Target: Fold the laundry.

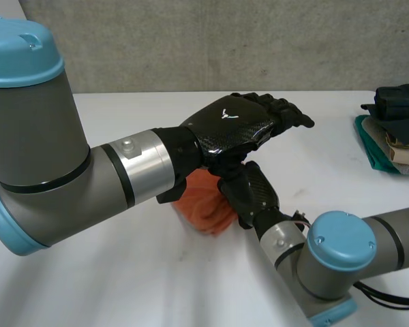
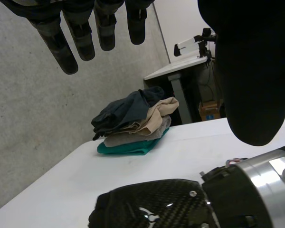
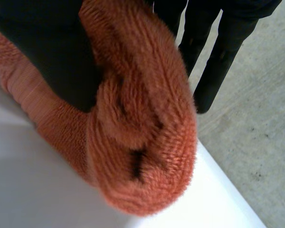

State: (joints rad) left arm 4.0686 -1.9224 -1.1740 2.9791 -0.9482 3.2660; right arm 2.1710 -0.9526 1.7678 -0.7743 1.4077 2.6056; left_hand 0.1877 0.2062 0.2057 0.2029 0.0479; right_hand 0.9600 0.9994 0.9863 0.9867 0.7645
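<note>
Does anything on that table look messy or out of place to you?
Yes: the orange cloth is a crumpled wad bunched in the right hand, not flat or folded, unlike the neat stack of clothes near the table's edge. The left hand hovers open above it.

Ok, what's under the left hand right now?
Under the open left hand is the right hand, gripping a bunched orange cloth that rests on the white table. The left hand covers the right hand's tip and the cloth's top.
</note>
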